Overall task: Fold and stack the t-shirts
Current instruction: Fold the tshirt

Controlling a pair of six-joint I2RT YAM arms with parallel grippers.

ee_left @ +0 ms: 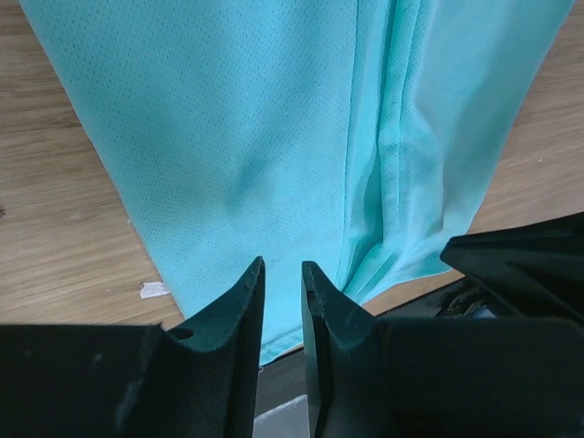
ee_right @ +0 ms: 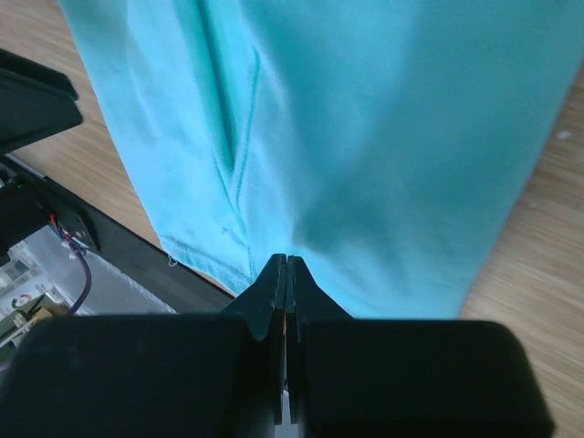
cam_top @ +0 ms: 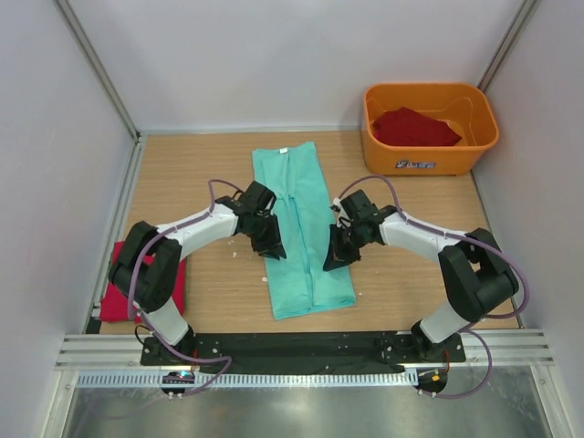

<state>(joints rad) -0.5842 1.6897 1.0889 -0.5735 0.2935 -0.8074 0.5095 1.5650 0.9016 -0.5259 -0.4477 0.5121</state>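
Note:
The mint-green t-shirt [cam_top: 306, 187] lies flat on the wooden table, folded lengthwise into a long strip with its sides turned in. My left gripper [cam_top: 270, 245] hovers over the strip's left edge with its jaws a little apart and nothing between them; the left wrist view shows it [ee_left: 283, 266] above the cloth [ee_left: 265, 137] near the hem. My right gripper [cam_top: 336, 258] is over the strip's right edge, shut, with no cloth seen between its jaws [ee_right: 286, 259] above the shirt [ee_right: 383, 137]. A folded deep red t-shirt [cam_top: 117, 297] lies at the near left. Another red t-shirt [cam_top: 415, 128] lies crumpled in the tub.
The orange plastic tub [cam_top: 429, 160] stands at the far right corner. White walls and metal posts close in the table on three sides. A black base rail [cam_top: 301, 345] runs along the near edge, close to the shirt's hem. A small white scrap [ee_left: 153, 290] lies on the wood beside the shirt.

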